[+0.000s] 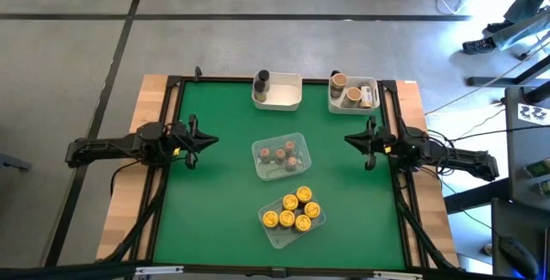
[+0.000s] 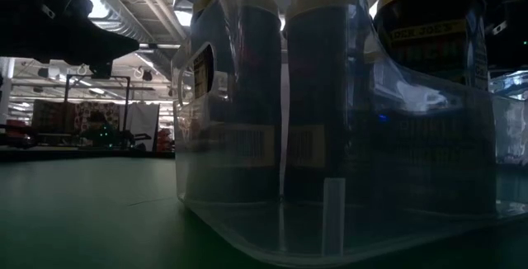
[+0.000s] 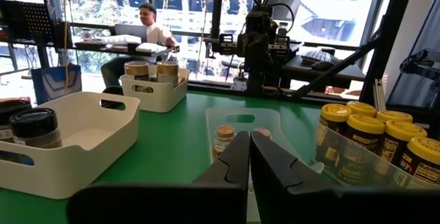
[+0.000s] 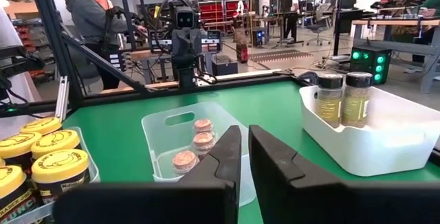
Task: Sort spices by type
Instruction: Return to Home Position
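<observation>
Both arms wait drawn back at the table's sides. My left gripper (image 1: 213, 140) (image 3: 249, 136) and my right gripper (image 1: 347, 139) (image 4: 245, 131) are shut, level and hold nothing. Between them a clear tray (image 1: 279, 156) holds a few reddish-brown-topped jars (image 4: 196, 145). Nearer the front edge a second clear tray (image 1: 292, 215) holds several yellow-lidded jars (image 3: 371, 138) (image 2: 322, 96). At the far edge one white bin (image 1: 278, 92) holds two dark-lidded jars (image 3: 34, 128). The other white bin (image 1: 354, 94) holds tan-lidded jars (image 4: 344, 97).
A black frame rail (image 1: 168, 168) runs round the green mat, with wooden table edge outside it. Bare green mat lies in front of each gripper and between the trays and the bins. People are in the room beyond the table: one seated (image 3: 148, 18), others standing (image 4: 86, 18).
</observation>
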